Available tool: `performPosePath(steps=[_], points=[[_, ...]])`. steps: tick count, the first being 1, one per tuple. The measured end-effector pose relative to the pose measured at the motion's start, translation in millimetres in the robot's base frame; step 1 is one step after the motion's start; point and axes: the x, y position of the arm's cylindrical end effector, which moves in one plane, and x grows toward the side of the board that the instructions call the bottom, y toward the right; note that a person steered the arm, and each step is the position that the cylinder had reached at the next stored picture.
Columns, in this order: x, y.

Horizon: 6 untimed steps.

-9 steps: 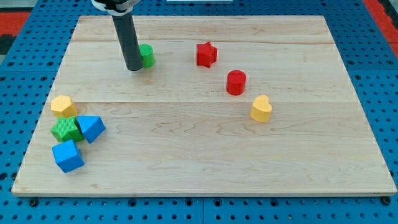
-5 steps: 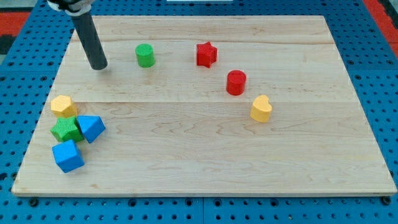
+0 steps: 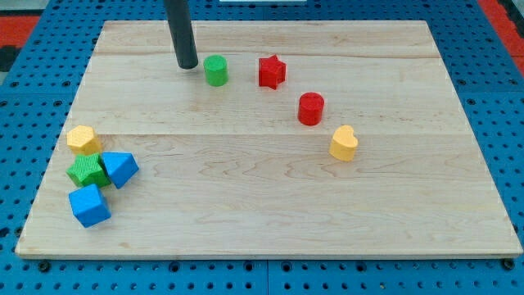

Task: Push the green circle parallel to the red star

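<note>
The green circle (image 3: 216,70) stands on the wooden board (image 3: 270,213) near the view's top, a short way left of the red star (image 3: 272,71) and level with it. My tip (image 3: 187,65) rests on the board just left of the green circle, with a small gap between them. The dark rod rises from the tip out of the view's top.
A red circle (image 3: 311,108) and a yellow heart (image 3: 344,142) lie right of centre. At the view's left a yellow block (image 3: 83,139), a green block (image 3: 87,171), a blue triangular block (image 3: 120,168) and a blue cube (image 3: 89,205) cluster together.
The tip swung left away from the green circle, then came back to its left side. The green circle has moved right, closer to the red star.
</note>
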Motion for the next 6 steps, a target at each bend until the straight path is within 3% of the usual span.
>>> performPosePath(steps=[3, 4, 5, 6], points=[[20.8, 21.8], [22.6, -60.6], [82.9, -159.5], [121.8, -188.7]])
